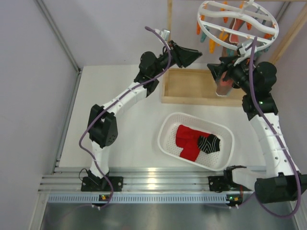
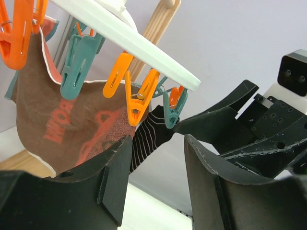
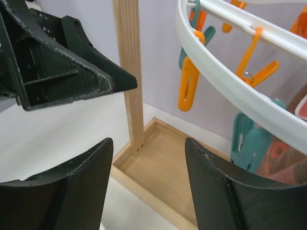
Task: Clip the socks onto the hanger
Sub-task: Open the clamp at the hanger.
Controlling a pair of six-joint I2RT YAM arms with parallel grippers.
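Note:
The white ring hanger point(image 1: 237, 24) hangs at the back right with orange and teal clips. In the left wrist view one black striped sock point(image 2: 146, 139) hangs from an orange clip point(image 2: 139, 98) on the hanger bar point(image 2: 134, 45), beside a teal clip point(image 2: 173, 109). Two red socks point(image 1: 188, 139) and another black striped sock point(image 1: 209, 143) lie in the white basket point(image 1: 165, 134). My left gripper point(image 1: 195, 55) is open and empty to the left of the hanging sock point(image 2: 158, 143). My right gripper point(image 1: 214, 71) faces it, open and empty point(image 3: 148, 148), under the hanger ring point(image 3: 225, 72).
A larger salmon-and-brown sock point(image 2: 62, 124) hangs on the hanger left of the striped one. The wooden frame's tray point(image 1: 192, 86) lies under the hanger, with its post point(image 3: 129, 72) behind my left gripper. Grey walls close the left and back sides.

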